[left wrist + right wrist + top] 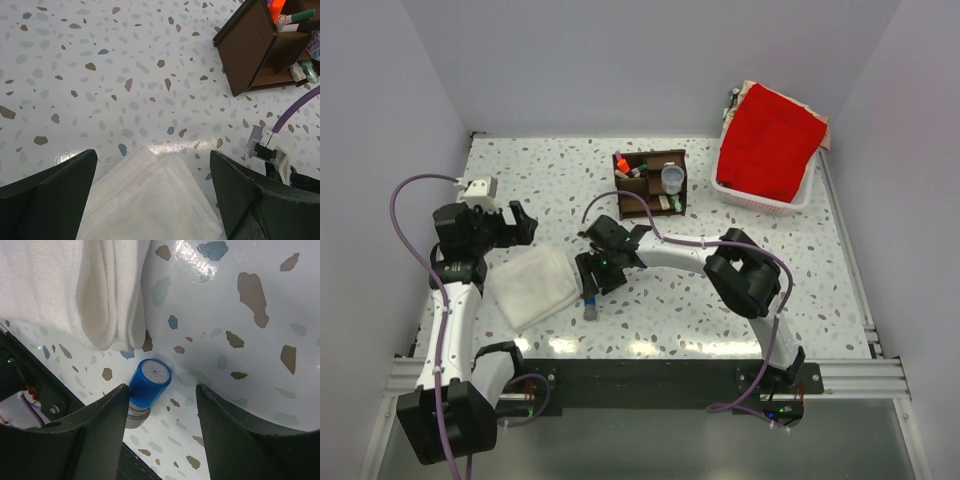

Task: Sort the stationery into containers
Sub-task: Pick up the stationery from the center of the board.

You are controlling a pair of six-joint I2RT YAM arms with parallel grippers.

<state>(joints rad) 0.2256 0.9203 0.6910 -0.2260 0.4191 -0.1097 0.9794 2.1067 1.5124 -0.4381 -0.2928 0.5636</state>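
Observation:
A blue-capped grey stick (148, 382) lies on the speckled table beside the folded white cloth (75, 285). My right gripper (162, 387) is open around the stick: the blue cap rests against one finger, with a wide gap to the other. From above, the stick (591, 308) pokes out below the right gripper (592, 285). The dark brown wooden organizer (650, 183) stands at the back centre. It holds an orange highlighter (619, 160), a small round bluish pot (672, 178) and pens (300, 16). My left gripper (152, 165) hangs open and empty over the cloth's corner (150, 200).
A white basket (765, 200) with a red cloth (770, 140) sits at the back right. The white cloth (532, 287) lies between the two arms at the front left. A purple cable (295, 107) runs near the organizer (250, 45).

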